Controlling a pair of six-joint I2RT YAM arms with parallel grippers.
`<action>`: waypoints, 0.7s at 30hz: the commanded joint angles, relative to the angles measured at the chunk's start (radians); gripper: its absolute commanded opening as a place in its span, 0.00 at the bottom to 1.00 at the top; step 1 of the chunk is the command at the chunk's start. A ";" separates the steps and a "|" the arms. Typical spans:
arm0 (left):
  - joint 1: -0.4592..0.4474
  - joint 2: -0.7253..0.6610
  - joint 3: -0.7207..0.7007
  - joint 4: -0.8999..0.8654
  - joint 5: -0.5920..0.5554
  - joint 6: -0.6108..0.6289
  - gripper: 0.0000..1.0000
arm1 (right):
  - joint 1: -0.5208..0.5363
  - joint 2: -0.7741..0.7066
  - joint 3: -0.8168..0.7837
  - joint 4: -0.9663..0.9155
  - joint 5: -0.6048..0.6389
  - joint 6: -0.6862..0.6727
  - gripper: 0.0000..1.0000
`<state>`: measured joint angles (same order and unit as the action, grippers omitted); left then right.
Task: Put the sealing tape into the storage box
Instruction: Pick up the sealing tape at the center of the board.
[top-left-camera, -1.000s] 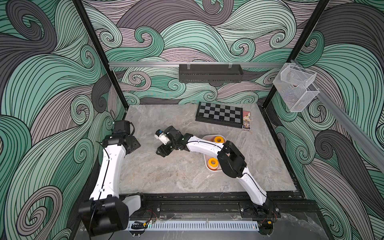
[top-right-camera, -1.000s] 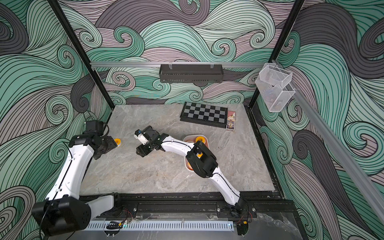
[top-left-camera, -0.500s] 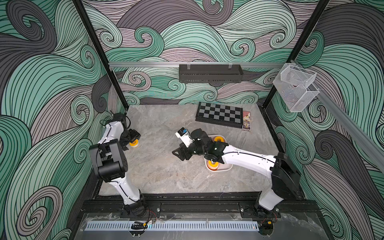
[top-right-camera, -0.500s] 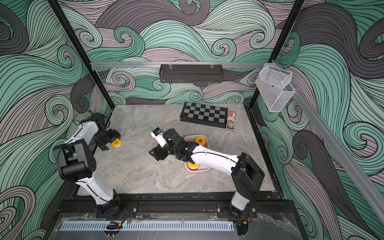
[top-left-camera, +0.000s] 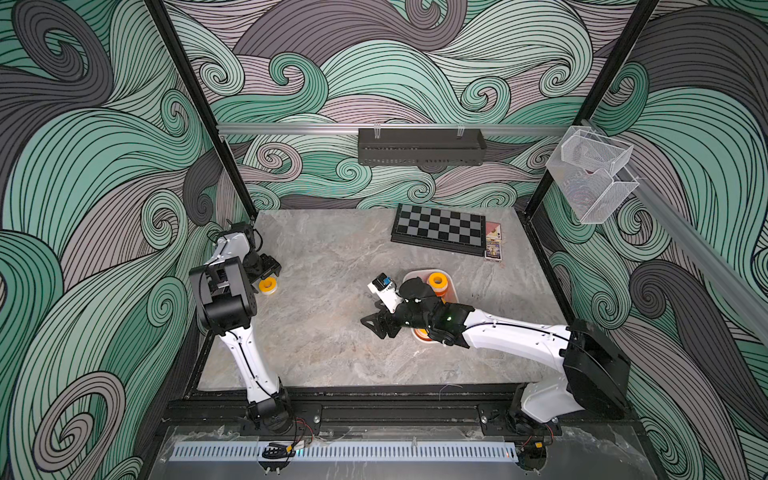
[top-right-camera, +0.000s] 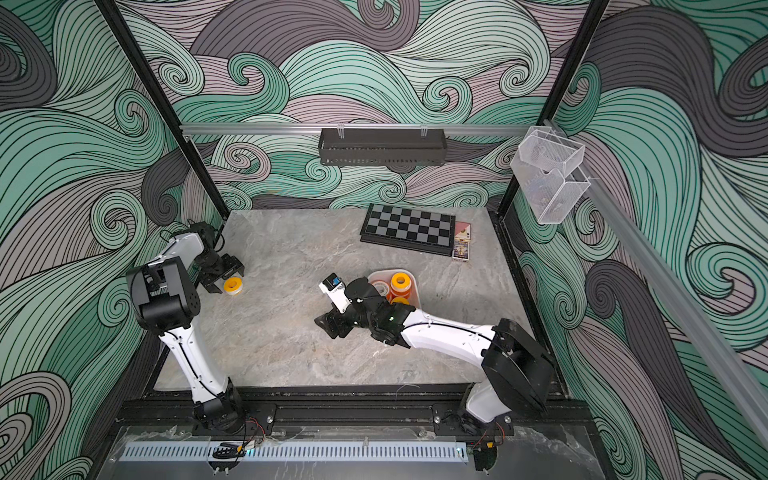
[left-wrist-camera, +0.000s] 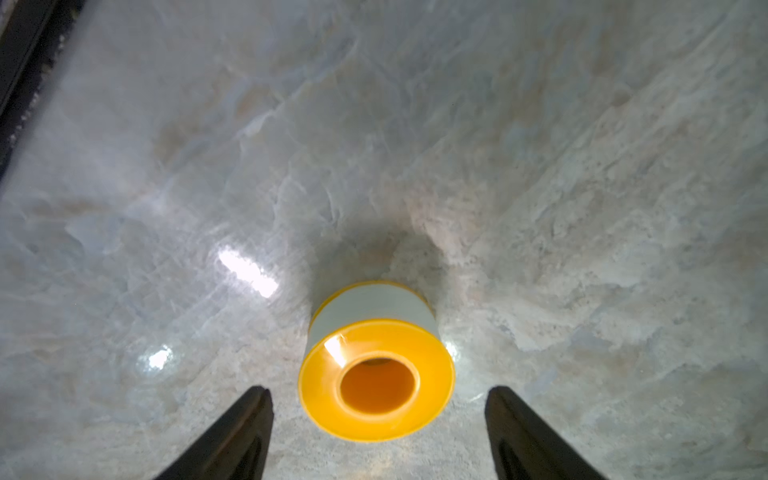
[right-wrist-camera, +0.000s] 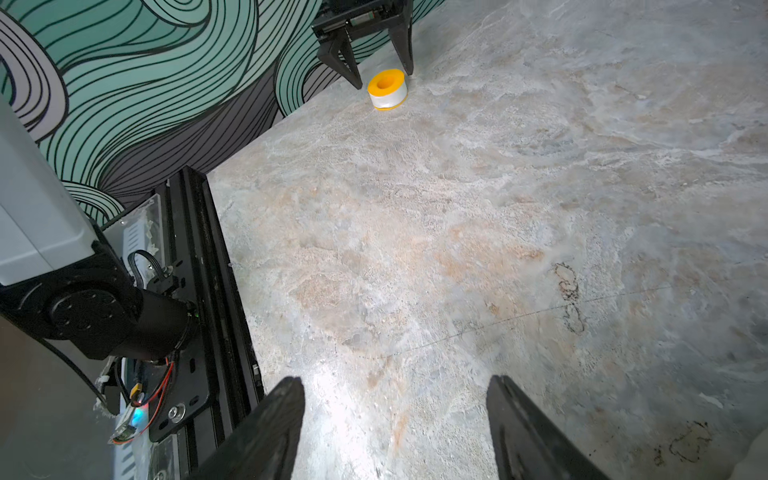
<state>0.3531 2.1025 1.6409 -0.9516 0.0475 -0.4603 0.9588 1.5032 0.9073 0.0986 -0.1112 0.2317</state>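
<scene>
Covering storage box (top-right-camera: 384, 272) partly: right arm (top-right-camera: 440, 332); right fingers (right-wrist-camera: 266, 432) apart, empty; left fingers (left-wrist-camera: 237, 432) apart, flanking sealing tape (left-wrist-camera: 376, 386).

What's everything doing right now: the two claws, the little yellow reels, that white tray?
storage box: holds several spools, partly hidden by the right arm.
loose spool: resting flat on the table, outside the storage box.
left gripper: open, loose spool between its fingertips, not gripped.
right gripper: open, empty, above bare table.
chessboard: lying flat.
</scene>
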 joint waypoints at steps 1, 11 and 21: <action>0.007 0.052 0.037 -0.052 -0.007 0.026 0.82 | 0.000 0.020 0.005 0.038 -0.019 0.013 0.73; 0.006 0.115 0.062 -0.075 -0.023 0.020 0.71 | 0.000 0.032 0.003 0.035 -0.015 0.009 0.73; -0.022 0.080 0.079 -0.111 -0.014 0.006 0.59 | -0.002 0.026 0.002 0.029 -0.023 0.011 0.73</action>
<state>0.3447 2.1914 1.6936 -1.0149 0.0284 -0.4522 0.9588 1.5352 0.9073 0.1146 -0.1184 0.2394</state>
